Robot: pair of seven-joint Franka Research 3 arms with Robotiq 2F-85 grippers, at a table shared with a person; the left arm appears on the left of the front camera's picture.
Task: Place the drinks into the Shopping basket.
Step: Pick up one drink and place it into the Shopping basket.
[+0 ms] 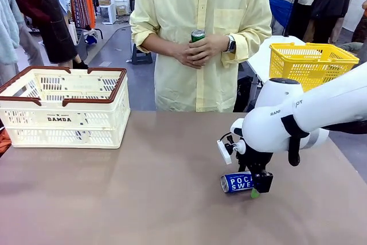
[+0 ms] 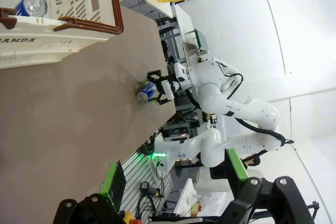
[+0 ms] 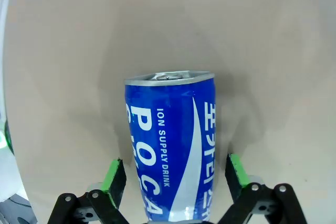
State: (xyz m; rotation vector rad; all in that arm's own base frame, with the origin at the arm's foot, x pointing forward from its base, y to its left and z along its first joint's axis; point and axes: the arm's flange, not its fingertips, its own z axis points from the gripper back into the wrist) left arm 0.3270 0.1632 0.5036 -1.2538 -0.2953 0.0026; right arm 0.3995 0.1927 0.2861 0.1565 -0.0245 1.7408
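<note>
A blue "POCARI SWEAT" can lies on its side on the brown table, right of the middle. My right gripper is lowered over it and open. In the right wrist view its green pads stand on either side of the can, a small gap at each side. The person holds a green can in both hands at the far edge. The cream Shopping basket stands at the far left, with another blue can inside it. My left gripper is open and holds nothing, well back from the table.
A yellow mesh basket sits on a white table at the back right. The person stands close to the far edge, behind the middle. Bare tabletop stretches between the Shopping basket and the lying can.
</note>
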